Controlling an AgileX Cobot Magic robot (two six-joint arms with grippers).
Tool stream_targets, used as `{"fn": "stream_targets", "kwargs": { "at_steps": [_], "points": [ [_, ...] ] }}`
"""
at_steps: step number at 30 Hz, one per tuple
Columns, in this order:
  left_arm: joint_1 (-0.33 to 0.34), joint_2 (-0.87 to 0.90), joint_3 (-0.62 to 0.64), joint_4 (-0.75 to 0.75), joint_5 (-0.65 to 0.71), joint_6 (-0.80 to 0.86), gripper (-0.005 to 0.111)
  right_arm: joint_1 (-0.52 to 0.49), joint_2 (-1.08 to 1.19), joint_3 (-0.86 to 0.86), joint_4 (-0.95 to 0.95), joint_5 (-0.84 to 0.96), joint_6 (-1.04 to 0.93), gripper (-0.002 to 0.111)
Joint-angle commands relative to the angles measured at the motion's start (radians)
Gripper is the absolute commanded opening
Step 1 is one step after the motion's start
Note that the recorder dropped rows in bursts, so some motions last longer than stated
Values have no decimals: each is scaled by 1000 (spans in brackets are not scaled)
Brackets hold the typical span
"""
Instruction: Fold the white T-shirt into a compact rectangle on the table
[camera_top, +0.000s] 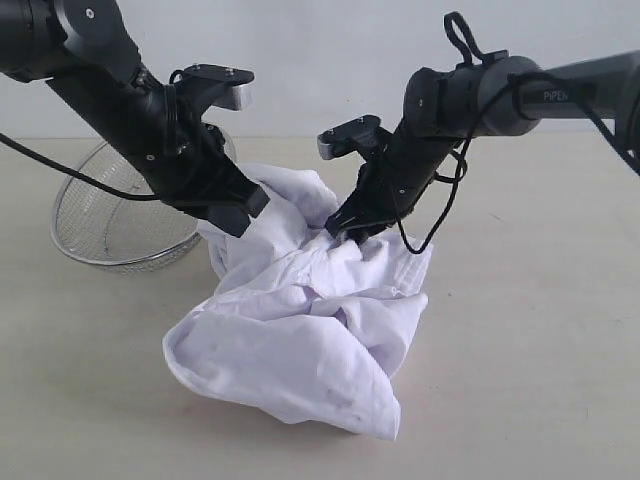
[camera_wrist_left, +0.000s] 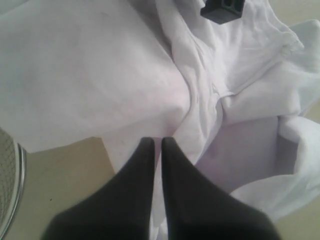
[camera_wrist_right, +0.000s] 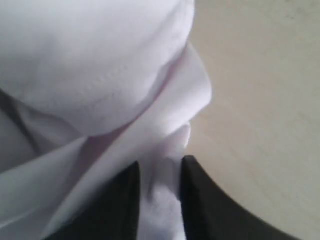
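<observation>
Left gripper (camera_top: 240, 212): shut and empty above the left part of white T-shirt (camera_top: 300, 330), jaws almost touching, no cloth between them in the wrist view. Right gripper (camera_top: 343, 230): clamped on a fold at the shirt's far side, right of centre, fabric bunched between the fingers (camera_wrist_right: 125, 200). Both grippers near each other, apart, only the right one down at the shirt. Shirt itself: crumpled heap mid-table (camera_top: 540, 330), below and nearer than both grippers, not lifted at the far edge, spreading toward the near side, lowest folds resting on the wood. Plain white side outward, heavily creased. Wire-mesh basket (camera_top: 100, 230): far left, tilted, behind the left arm, just beside the shirt; contact with cloth not clear.
</observation>
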Motion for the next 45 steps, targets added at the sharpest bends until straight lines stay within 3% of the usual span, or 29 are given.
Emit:
{"fn": "stream_targets", "kwargs": {
  "at_steps": [1, 16, 21, 24, 26, 27, 30, 31, 33, 34, 37, 39, 45],
  "points": [
    [-5, -3, 3, 6, -5, -13, 5, -5, -4, -7, 35, 13, -54, 0],
    [-3, -3, 3, 42, -23, -32, 5, -7, -100, -7, -240, -32, 99, 0],
    [-3, -3, 3, 42, -28, -32, 5, -92, -112, -7, -443, -13, 316, 0],
    [-3, -3, 3, 42, -41, -32, 5, -130, -116, -7, -317, 101, 185, 0],
    [-3, -3, 3, 42, -54, -32, 5, -130, -116, -7, -26, 230, -137, 0],
    [-3, -3, 3, 42, -54, -32, 5, -130, -116, -7, 79, 271, -206, 0],
    [-3, -3, 3, 42, -52, -32, 5, -130, -118, -14, 255, 344, -263, 1],
    [-3, -3, 3, 42, -49, -32, 5, -130, -122, -15, 257, 352, -248, 6],
    [-3, -3, 3, 42, -49, -32, 5, -130, -130, -15, 266, 353, -214, 31],
    [-3, -3, 3, 42, -49, -32, 5, -130, -130, -15, 281, 342, -148, 51],
    [-3, -3, 3, 42, -49, -32, 5, -118, -122, -15, 279, 305, 21, 80],
    [-3, -3, 3, 42, -47, -32, 5, -107, -110, -15, 264, 283, 98, 85],
    [-3, -3, 3, 40, -45, -32, 5, -77, -74, -15, 276, 215, 133, 85]
  ]
}}
